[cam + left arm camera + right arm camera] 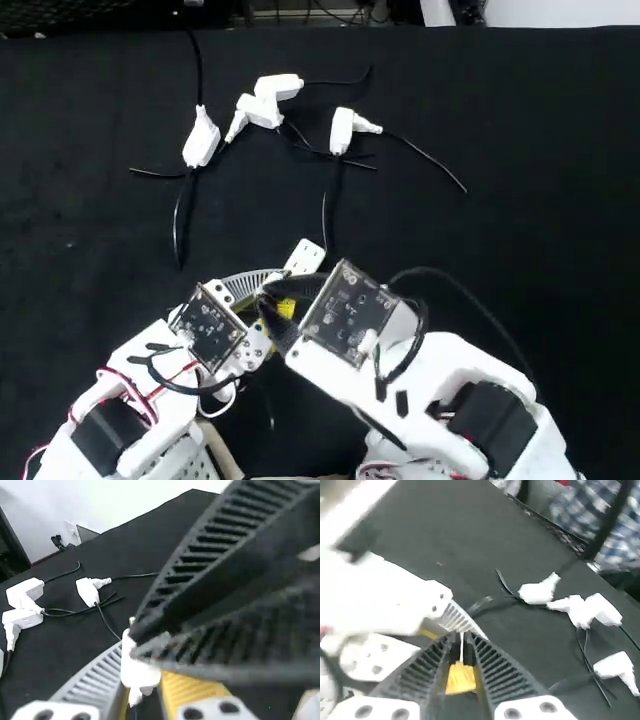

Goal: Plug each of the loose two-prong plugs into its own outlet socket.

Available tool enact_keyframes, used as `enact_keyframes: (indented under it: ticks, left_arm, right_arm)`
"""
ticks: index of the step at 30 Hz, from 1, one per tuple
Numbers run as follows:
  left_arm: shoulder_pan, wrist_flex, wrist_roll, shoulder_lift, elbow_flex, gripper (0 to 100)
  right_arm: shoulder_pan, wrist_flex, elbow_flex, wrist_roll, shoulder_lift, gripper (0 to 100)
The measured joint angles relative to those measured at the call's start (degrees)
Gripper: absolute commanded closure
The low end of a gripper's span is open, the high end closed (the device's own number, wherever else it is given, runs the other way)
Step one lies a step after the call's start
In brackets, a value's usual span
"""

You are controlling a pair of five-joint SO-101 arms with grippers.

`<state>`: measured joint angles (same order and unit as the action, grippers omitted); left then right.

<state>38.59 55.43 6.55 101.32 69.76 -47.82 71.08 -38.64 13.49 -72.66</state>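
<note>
A white outlet socket is held up near the table's front, between both grippers. My left gripper holds that socket between its grey ribbed finger and its yellow pad. My right gripper, with black ribbed fingers, is shut, and its tips meet at the top of the same socket. A thin white sliver shows between the nearly closed fingers of the right gripper. Three more white plug and socket pieces lie at the back: one, a joined pair and another.
Black cables trail over the black cloth around the far pieces. The two arms' white bodies crowd the front edge. A person in a checked shirt is beyond the table.
</note>
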Motion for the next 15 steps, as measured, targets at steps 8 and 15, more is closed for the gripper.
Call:
enact_keyframes:
  ticks: [8, 15]
  left_arm:
    - [0.0, 0.5, 0.0, -0.1, 0.0, 97]
    - [-1.8, 0.8, -1.9, -0.3, 0.2, 97]
  right_arm:
    - [7.6, -0.2, -0.8, -0.1, -0.1, 98.6]
    - [8.2, -3.5, -4.7, 2.8, -0.2, 98.6]
